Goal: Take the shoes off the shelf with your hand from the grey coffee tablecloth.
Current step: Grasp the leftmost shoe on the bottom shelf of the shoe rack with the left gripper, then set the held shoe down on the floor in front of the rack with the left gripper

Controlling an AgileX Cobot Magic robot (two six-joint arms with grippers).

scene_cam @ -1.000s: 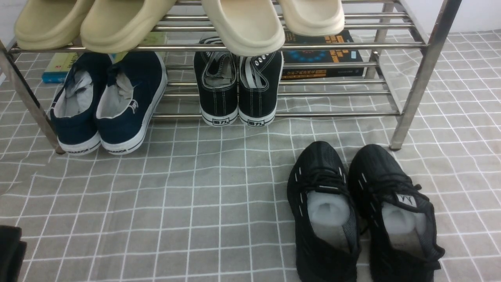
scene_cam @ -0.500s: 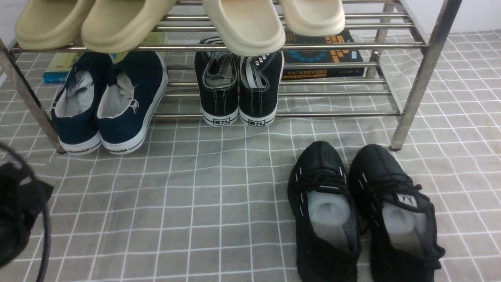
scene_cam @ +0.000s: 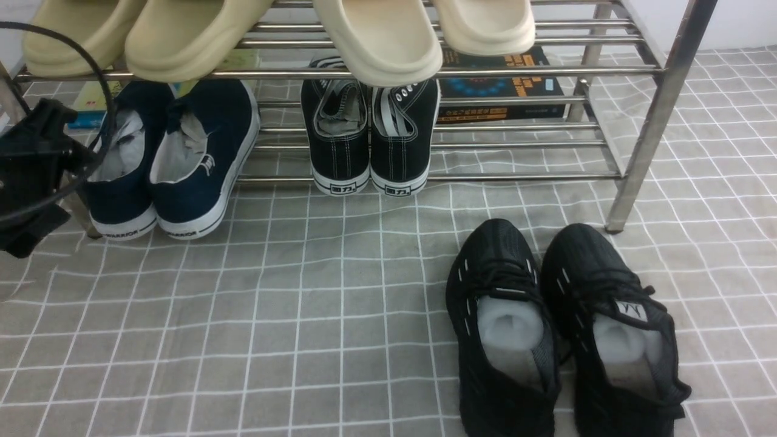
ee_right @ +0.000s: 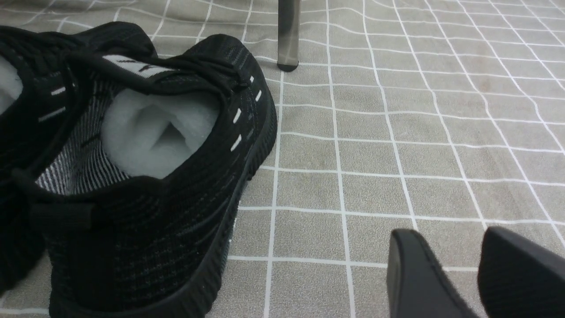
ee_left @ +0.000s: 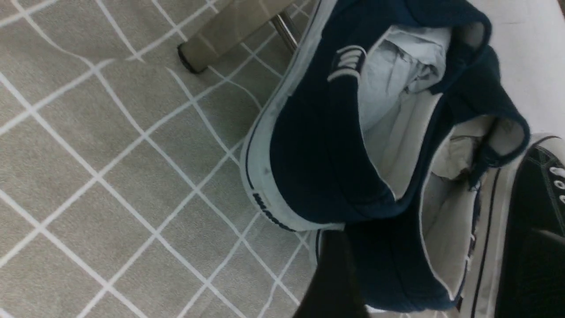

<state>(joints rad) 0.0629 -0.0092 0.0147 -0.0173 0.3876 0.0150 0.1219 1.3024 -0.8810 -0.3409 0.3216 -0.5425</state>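
Observation:
The navy shoes (scene_cam: pixel 170 158) stand side by side at the left end of the steel shelf's (scene_cam: pixel 643 121) lower tier, heels toward me and overhanging the grey checked tablecloth (scene_cam: pixel 315 303). My left gripper (scene_cam: pixel 42 164), black with looping cables, is at the left edge, close beside the left navy shoe. In the left wrist view the navy shoes (ee_left: pixel 326 145) fill the centre-right of the frame. The left gripper (ee_left: pixel 435 274) is open, with one dark finger (ee_left: pixel 331 278) beside a heel. My right gripper (ee_right: pixel 459 265) is open and empty low over the cloth, beside a black mesh shoe (ee_right: pixel 145 176).
Black lace-up canvas sneakers (scene_cam: pixel 370 133) sit mid-shelf on the lower tier. Beige slippers (scene_cam: pixel 376 36) overhang the top tier. Books (scene_cam: pixel 498 85) lie behind the rack. The black mesh running shoes (scene_cam: pixel 564 328) stand on the cloth front right, near the shelf's right leg (scene_cam: pixel 631 182).
My left gripper has moved forward from the bottom left corner, up to the left side of the navy shoes. The shoes have not moved.

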